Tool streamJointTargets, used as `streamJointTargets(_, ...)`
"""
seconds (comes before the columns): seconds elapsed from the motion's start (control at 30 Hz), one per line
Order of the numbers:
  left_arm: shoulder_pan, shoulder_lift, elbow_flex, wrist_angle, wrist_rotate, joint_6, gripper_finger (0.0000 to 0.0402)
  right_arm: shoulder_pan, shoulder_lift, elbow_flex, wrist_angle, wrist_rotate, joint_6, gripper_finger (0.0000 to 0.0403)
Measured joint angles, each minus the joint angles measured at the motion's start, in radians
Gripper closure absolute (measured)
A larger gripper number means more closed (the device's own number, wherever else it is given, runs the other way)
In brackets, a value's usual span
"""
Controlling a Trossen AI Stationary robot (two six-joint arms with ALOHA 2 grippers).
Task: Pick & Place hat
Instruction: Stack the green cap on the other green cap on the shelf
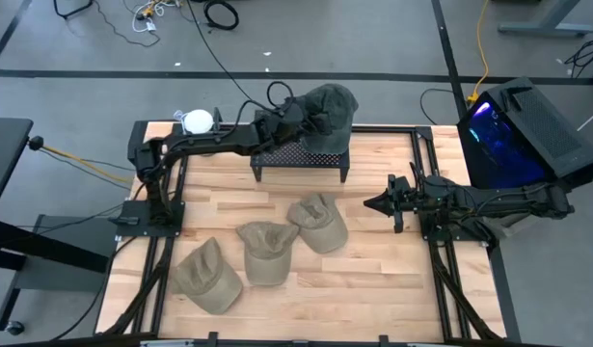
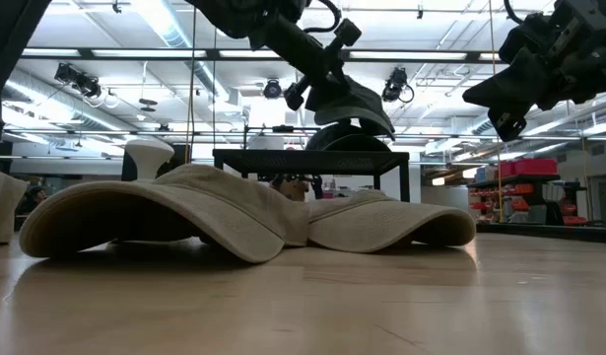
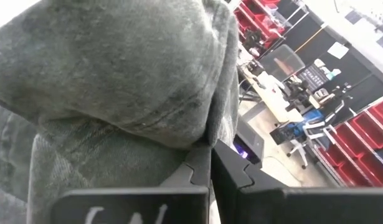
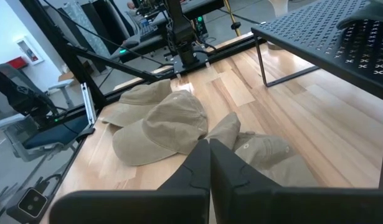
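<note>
the left gripper (image 1: pixel 294 118) is clamping the dark grey fabric hat (image 1: pixel 325 116) above the black perforated metal stand (image 1: pixel 301 158), needing a level release.

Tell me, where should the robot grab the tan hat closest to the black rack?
Probably by its brim, coming straight down from above. That tan hat lies flat on the table, and the soft crown would squash. Its brim looks thin enough to pinch, and its rack-side edge seems clear of the neighbouring hat. The right hand, shut and holding nothing, hovers nearest.
</note>
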Motion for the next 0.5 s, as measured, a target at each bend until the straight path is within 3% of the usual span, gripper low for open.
streamJointTargets(0.5, 0.029, 0.003, 0.000, -0.001, -0.009, 0.004, 0.0396, 0.000, 0.000, 0.000, 0.000, -0.026, 0.000, 0.0403)
